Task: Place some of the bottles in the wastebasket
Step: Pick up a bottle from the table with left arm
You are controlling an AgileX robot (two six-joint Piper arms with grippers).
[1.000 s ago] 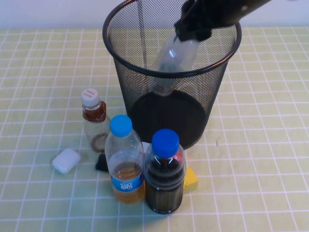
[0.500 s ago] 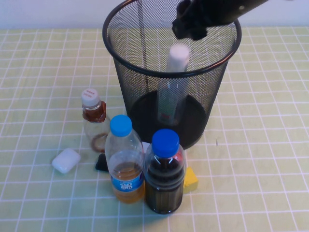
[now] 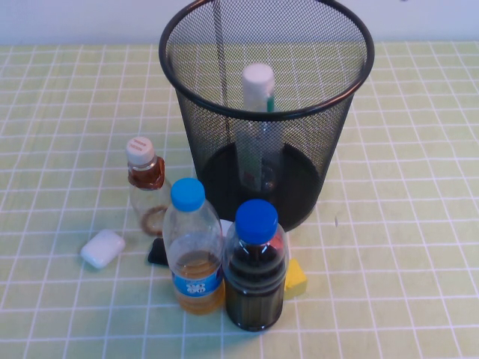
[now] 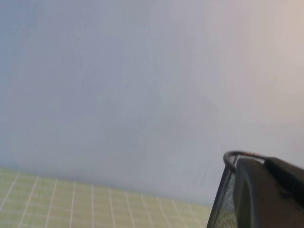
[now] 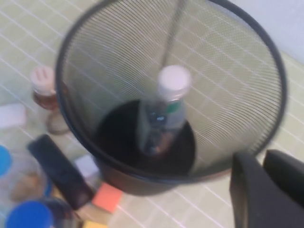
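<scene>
Yellow-green checked cloth covered the bench (image 3: 404, 247), with a pale wall behind it.

**Right hand** (image 5: 263, 190): above and just outside the rim of the wastebasket (image 3: 266, 112), carrying nothing. It was nearly shut.

**Left hand** (image 4: 268, 194): raised beside the wastebasket rim. It was fully shut, and nothing was seen in it.

**Larger bottle** (image 3: 258, 127): below the right hand, upright inside the wastebasket on its base, white cap just under rim level. One part of the task was judged done.

**Smaller bottle** (image 3: 146, 191): farther from the right hand, beyond the wastebasket, upright on the bench just outside the mesh wall.

**Clutter:**
- The light-blue-capped bottle (image 3: 192, 247) and the blue-capped bottle (image 3: 255, 269) stood close together just beside the smaller bottle.
- A white case (image 3: 102, 247), a black object (image 3: 158, 252) and a yellow block (image 3: 296, 278) lay at their feet.

**Risks, as judged:**
- A reach for the smaller bottle had to pass between the mesh and the two taller bottles. A wide or slanted approach could topple one of them or nudge the wastebasket.
- The smaller bottle was light and narrow-necked. A grip placed high could let it swing or slip before it cleared the rim.
- Released against the standing larger bottle's cap, it could bounce out.
</scene>
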